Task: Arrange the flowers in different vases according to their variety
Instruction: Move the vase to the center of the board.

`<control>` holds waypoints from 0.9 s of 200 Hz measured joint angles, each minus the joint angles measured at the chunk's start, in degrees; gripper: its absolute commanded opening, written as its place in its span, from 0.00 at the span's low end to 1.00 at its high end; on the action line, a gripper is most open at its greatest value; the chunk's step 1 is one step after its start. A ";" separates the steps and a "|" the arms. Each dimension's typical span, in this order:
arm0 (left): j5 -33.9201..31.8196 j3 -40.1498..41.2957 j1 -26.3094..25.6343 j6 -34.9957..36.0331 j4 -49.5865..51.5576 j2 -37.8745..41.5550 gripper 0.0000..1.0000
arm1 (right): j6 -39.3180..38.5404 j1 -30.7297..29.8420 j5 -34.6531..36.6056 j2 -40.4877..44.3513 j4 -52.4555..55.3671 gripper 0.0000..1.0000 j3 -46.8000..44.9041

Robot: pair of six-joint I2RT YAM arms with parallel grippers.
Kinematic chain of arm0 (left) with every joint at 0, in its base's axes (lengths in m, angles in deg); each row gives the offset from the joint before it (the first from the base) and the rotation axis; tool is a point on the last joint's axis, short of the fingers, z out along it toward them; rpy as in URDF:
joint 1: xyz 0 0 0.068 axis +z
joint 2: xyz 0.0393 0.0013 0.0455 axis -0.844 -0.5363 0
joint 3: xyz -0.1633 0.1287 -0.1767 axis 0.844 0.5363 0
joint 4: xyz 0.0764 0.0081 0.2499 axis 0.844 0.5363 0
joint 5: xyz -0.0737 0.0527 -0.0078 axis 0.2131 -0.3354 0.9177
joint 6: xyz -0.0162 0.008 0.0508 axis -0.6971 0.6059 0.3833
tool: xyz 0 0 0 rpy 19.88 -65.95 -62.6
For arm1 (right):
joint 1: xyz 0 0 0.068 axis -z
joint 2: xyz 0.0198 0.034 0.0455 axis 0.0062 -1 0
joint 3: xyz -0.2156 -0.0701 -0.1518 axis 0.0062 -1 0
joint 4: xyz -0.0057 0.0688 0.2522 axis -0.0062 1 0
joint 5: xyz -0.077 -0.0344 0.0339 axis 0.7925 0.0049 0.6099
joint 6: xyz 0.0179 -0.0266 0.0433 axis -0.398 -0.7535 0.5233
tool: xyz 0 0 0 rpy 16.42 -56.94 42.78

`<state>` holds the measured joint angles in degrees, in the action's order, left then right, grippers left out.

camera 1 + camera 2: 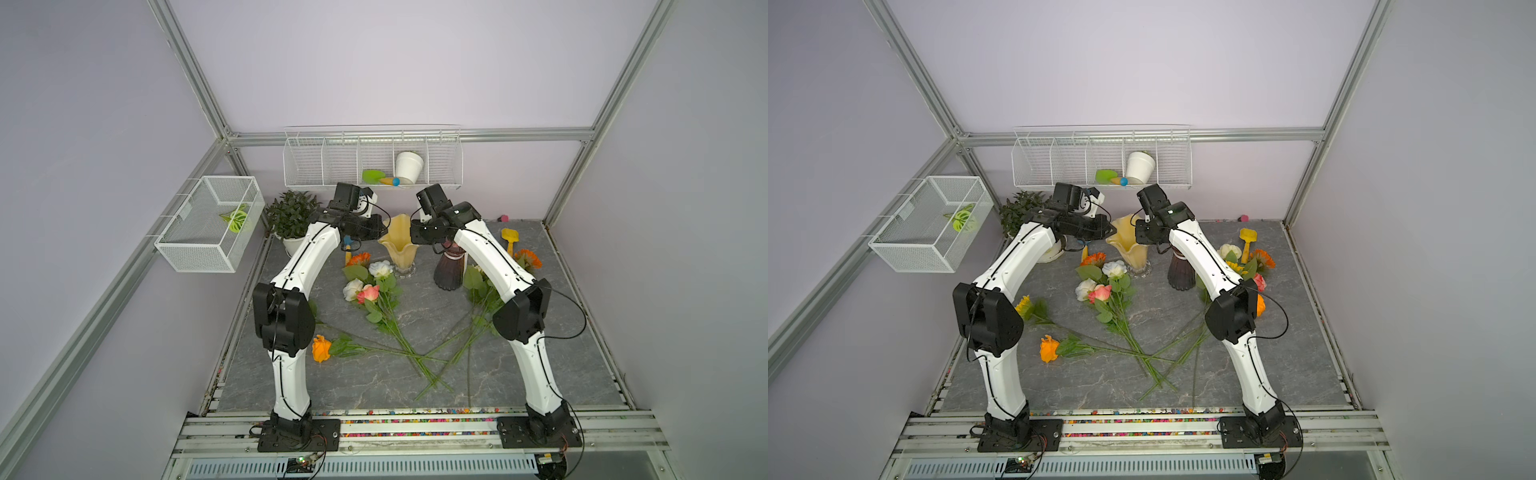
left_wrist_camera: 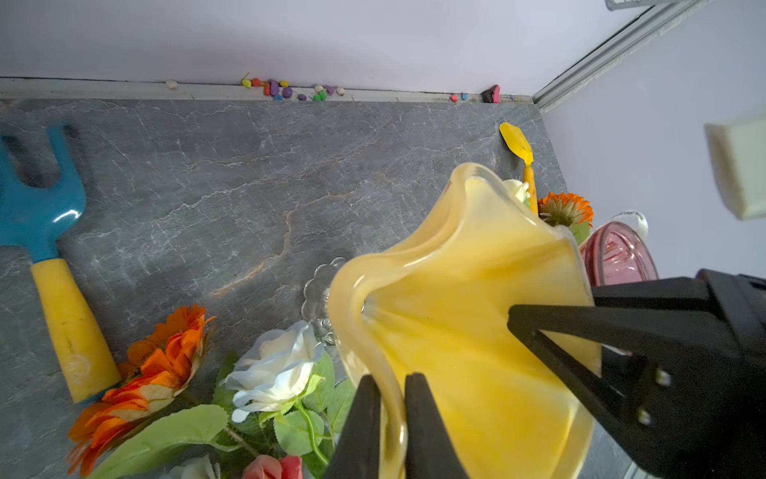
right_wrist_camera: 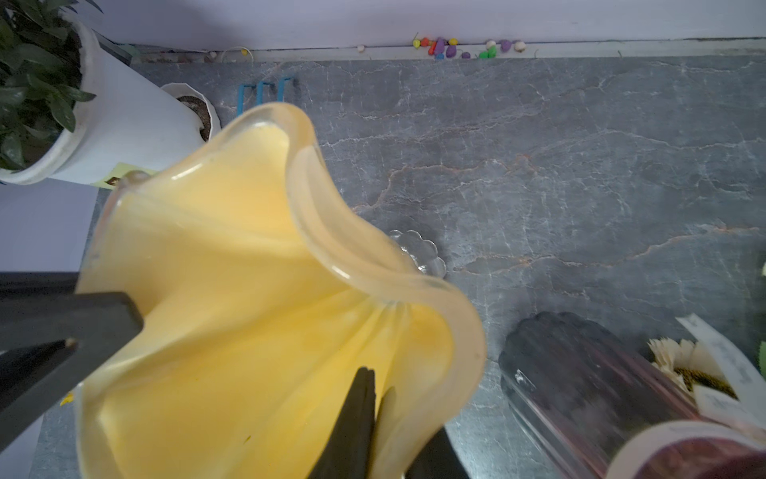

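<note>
Two vases: one yellow vase (image 1: 400,245), one purple vase (image 1: 449,272). Eleven flower heads (image 1: 1049,348) show in a top view.

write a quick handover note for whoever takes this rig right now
Grippers: left gripper shut on yellow vase rim; right gripper shut on the same rim, opposite side.
Things: yellow vase upright, empty; purple vase beside it, looks empty; flowers all lying on the table.
Done: nothing sorted.
Left: every flower, one variety per vase.
</note>
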<state>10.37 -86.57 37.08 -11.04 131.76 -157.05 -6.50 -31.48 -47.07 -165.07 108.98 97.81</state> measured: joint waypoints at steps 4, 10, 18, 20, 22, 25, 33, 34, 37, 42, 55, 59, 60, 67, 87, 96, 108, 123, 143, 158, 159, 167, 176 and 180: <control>0.07 0.07 -0.09 0.00 0.02 0.07 0.00 | 0.02 0.00 0.04 0.39 0.00 0.00 -0.59; 0.13 0.15 -0.28 0.00 0.09 0.11 0.00 | 0.02 0.00 0.13 0.90 0.07 0.00 -1.22; 0.15 0.22 -0.52 -0.02 0.28 0.20 0.00 | 0.02 0.00 0.22 1.31 0.22 0.00 -1.73; 0.15 0.24 -0.57 -0.02 0.28 0.20 0.00 | 0.02 0.00 0.22 1.40 0.26 0.00 -1.84; 0.13 0.24 -0.59 -0.02 0.31 0.20 0.00 | 0.02 0.00 0.24 1.49 0.28 0.00 -1.95; 0.15 0.31 -0.66 -0.02 0.35 0.26 0.00 | 0.04 0.00 0.26 1.55 0.31 0.00 -2.05; 0.11 0.48 -0.72 -0.02 0.37 0.44 0.00 | 0.00 0.00 0.26 1.70 0.39 0.00 -2.23; 0.09 0.50 -0.74 -0.02 0.37 0.44 0.00 | 0.00 0.00 0.24 1.73 0.39 0.00 -2.27; 0.07 0.55 -0.74 -0.02 0.39 0.50 0.00 | 0.00 0.00 0.24 1.81 0.39 0.00 -2.38; 0.04 0.63 -0.79 0.00 0.42 0.59 0.00 | 0.00 -0.02 0.22 1.95 0.35 0.00 -2.60; -0.20 0.98 -0.92 0.00 0.44 0.92 0.00 | -0.02 -0.04 0.07 2.25 0.31 0.00 -3.13; -0.28 1.09 -0.98 0.00 0.46 1.05 0.00 | -0.02 -0.07 0.04 2.36 0.31 0.00 -3.23; -0.31 1.11 -0.98 0.00 0.46 1.07 0.00 | 0.00 -0.07 0.02 2.43 0.31 0.00 -3.32; -0.37 1.31 -1.07 0.00 0.52 1.22 0.00 | 0.00 -0.11 -0.02 2.67 0.31 0.00 -3.67; -0.92 1.73 -1.36 0.00 1.40 1.88 0.00 | 0.02 -0.44 -0.02 3.45 0.44 0.00 -4.74; -1.22 1.79 -1.49 0.00 2.14 2.14 0.00 | 0.04 -0.68 0.02 3.89 0.52 0.00 -5.27; -1.70 1.99 -1.70 0.00 3.17 2.67 0.00 | 0.22 -1.09 0.20 4.50 0.81 0.00 -5.97; -2.25 2.16 -1.99 0.02 4.81 3.32 0.00 | 0.42 -1.66 0.44 5.20 1.36 0.00 -6.78; -2.82 2.58 -2.34 0.02 6.73 4.22 0.00 | 0.92 -2.51 0.92 6.38 2.03 0.00 -8.20; -3.37 3.19 -2.75 0.04 7.85 5.03 0.00 | 1.33 -3.15 1.44 7.61 2.21 0.00 -9.81; -3.39 3.26 -2.78 0.04 7.91 5.11 0.00 | 1.36 -3.19 1.46 7.67 2.21 0.00 -9.90; -3.56 3.67 -2.99 0.02 8.28 5.55 0.00 | 1.57 -3.48 1.66 8.44 2.21 0.00 -10.95; -3.72 4.00 -3.23 0.02 8.76 5.95 0.00 | 1.81 -3.74 1.79 9.31 2.14 0.00 -12.24; -3.76 4.15 -3.37 0.02 8.94 6.12 0.00 | 1.99 -3.82 1.84 9.75 1.99 0.00 -12.90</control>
<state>6.61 -82.42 33.71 -11.02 140.70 -150.93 -4.51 -35.30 -45.23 -155.32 110.97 84.91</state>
